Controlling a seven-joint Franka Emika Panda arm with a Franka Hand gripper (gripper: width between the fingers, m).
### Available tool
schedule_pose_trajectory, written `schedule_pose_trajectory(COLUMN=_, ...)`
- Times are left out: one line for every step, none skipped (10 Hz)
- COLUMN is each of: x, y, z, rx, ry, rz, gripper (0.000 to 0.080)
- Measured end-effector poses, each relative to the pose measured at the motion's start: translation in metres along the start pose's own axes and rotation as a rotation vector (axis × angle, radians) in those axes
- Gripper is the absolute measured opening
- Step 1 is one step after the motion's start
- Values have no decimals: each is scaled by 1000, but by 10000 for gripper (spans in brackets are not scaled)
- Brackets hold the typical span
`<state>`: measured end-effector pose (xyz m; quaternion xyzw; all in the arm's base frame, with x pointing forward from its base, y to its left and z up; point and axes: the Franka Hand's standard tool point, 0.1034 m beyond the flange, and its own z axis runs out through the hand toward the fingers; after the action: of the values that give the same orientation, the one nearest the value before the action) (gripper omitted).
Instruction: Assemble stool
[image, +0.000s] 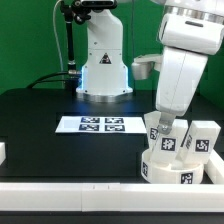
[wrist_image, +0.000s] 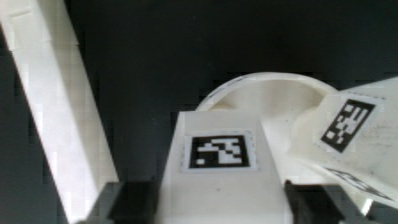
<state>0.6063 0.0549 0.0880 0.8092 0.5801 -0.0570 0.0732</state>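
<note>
The stool's round white seat (image: 172, 170) lies at the exterior view's lower right, tags on its side. A white block leg (image: 166, 143) with a tag stands at the seat's near-left part, and my gripper (image: 163, 126) has come down on it from above. In the wrist view the leg (wrist_image: 222, 150) fills the gap between my two dark fingers (wrist_image: 128, 200), and my gripper (wrist_image: 222, 205) is shut on it. Beyond it curves the seat (wrist_image: 267, 95). Another tagged leg (image: 205, 138) stands on the far side of the seat, close to the held one (wrist_image: 356, 120).
The marker board (image: 100, 124) lies flat in the middle of the black table. A long white rail (image: 90, 195) runs along the front edge, close beside the held leg (wrist_image: 54, 110). The robot base (image: 103, 70) stands at the back.
</note>
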Motion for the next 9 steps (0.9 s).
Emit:
schedule_pose_trajectory(x=0, y=0, z=0, rx=0, ry=0, rz=16, gripper=338)
schedule_pose_trajectory(x=-1, y=0, z=0, rx=0, ry=0, rz=67, gripper=338)
schedule_pose_trajectory(x=-1, y=0, z=0, rx=0, ry=0, rz=139, gripper=338)
schedule_pose_trajectory(x=-1, y=0, z=0, rx=1, ry=0, rz=233, gripper=338)
schedule_pose_trajectory(x=-1, y=0, z=1, rx=0, ry=2, rz=317, gripper=338)
schedule_pose_trajectory(x=0, y=1, z=1, rx=-11, ry=16, rz=430, gripper=338)
schedule_pose_trajectory(x=0, y=1, z=1, rx=-12, ry=19, rz=534, gripper=340)
schedule_pose_trajectory(x=0, y=1, z=1, rx=-13, ry=21, rz=632, gripper=340)
schedule_pose_trajectory(x=1, y=0, z=1, rx=-11, ry=22, rz=735, gripper=340)
